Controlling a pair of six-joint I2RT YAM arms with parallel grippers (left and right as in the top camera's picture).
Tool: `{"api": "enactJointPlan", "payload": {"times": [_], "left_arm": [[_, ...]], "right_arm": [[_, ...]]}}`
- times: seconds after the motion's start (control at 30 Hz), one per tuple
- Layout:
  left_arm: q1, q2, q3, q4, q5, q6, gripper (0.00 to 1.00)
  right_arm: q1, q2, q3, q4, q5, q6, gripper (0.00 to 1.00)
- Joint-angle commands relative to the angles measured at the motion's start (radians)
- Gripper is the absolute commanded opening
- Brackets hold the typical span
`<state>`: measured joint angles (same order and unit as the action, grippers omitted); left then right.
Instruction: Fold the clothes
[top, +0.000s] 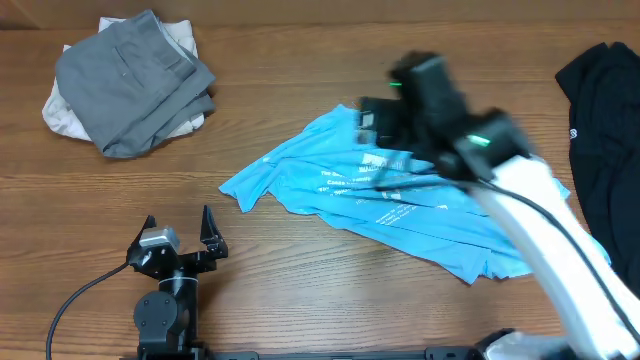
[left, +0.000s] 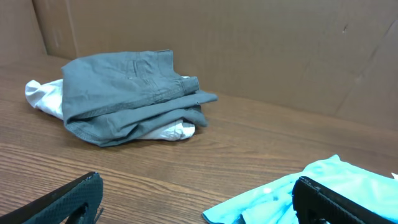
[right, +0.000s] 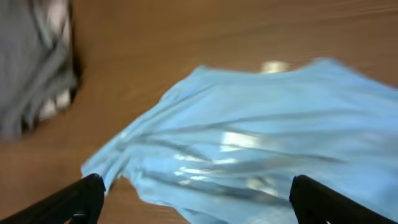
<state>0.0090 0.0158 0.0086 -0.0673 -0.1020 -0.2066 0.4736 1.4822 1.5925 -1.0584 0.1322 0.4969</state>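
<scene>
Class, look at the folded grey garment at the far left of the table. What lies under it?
An off-white garment pokes out from beneath the grey garment at several of its edges. How much of it lies underneath is covered.

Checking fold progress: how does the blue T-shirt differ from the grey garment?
The grey garment is folded into a compact stack on an off-white garment; the blue T-shirt lies spread and wrinkled. The blue T-shirt carries white print; the grey garment looks plain. Both rest on the wooden table.

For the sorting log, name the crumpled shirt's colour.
Light blue shirt, white print; overhead view shows it best.
</scene>
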Motion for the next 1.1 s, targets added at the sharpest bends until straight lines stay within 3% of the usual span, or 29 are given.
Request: {"api": "enactJointPlan", "payload": {"times": [0.0,0.17,0.27,0.4,0.7,1.07], "left_arm": [[0.006,-0.011,-0.004,0.001,-0.002,0.019,1.00],[0.006,-0.011,-0.004,0.001,-0.002,0.019,1.00],[0.006,-0.011,-0.004,0.001,-0.002,0.019,1.00],[0.006,-0.011,-0.004,0.001,-0.002,0.019,1.00],[0.006,-0.011,-0.004,0.001,-0.002,0.019,1.00],[0.006,-0.011,-0.004,0.001,-0.002,0.019,1.00]], "right_arm": [[-0.038,-0.137,0.039,-0.075,0.069,0.060,1.00],[-0.078,-0.211,0.035,-0.317,0.088,0.077,1.00],[-0.105,-0.214,0.022,-0.449,0.129,0.212,1.00],[-0.140,-0.214,-0.041,-0.504,0.145,0.316,1.00],[-0.222,-0.248,-0.263,-0.515,0.233,0.677,1.00],[-0.379,-0.257,-0.531,-0.306,0.079,0.594,1.00]]}}
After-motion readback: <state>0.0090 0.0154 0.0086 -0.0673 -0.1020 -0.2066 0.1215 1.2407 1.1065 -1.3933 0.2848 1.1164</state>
